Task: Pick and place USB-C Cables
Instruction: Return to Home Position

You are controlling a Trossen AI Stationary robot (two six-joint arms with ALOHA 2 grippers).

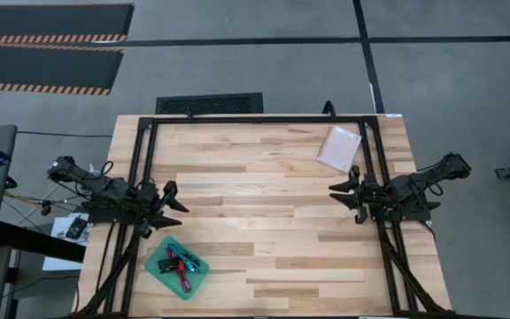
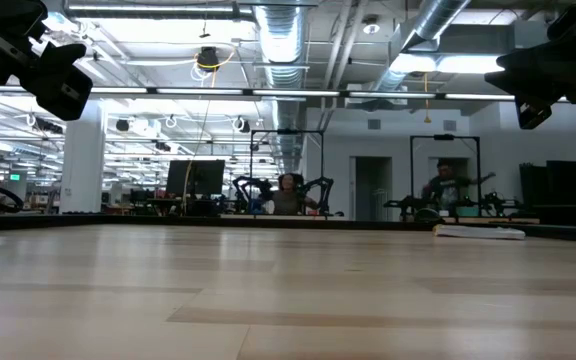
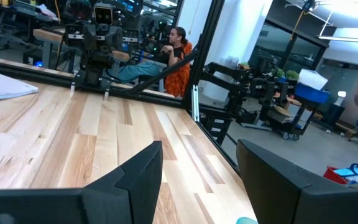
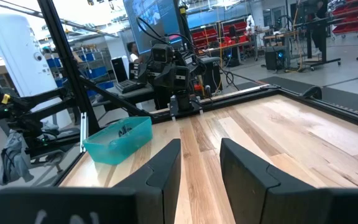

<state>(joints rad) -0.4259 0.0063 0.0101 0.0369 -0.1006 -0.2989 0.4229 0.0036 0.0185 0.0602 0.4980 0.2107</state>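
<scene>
- Since the short bundled USB-C cables (image 1: 182,264) lie heaped inside the shallow teal-green plastic bin (image 1: 155,262) just beside the left gripper (image 1: 173,202), picking looks finished.
- Both it and the right gripper (image 1: 342,197) hang empty, fingers apart, at opposite sides of the pale wooden table (image 1: 264,177): likely a rest pose.

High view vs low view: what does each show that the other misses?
High only: the bin with the cables in it, next to the left gripper. It also shows that the left gripper and the right gripper are both open. Low only: the room behind the table, with people at far workstations. Both: the table, the packet lying on it, and both arms, though the low view shows only dark parts of them at its top corners.
</scene>
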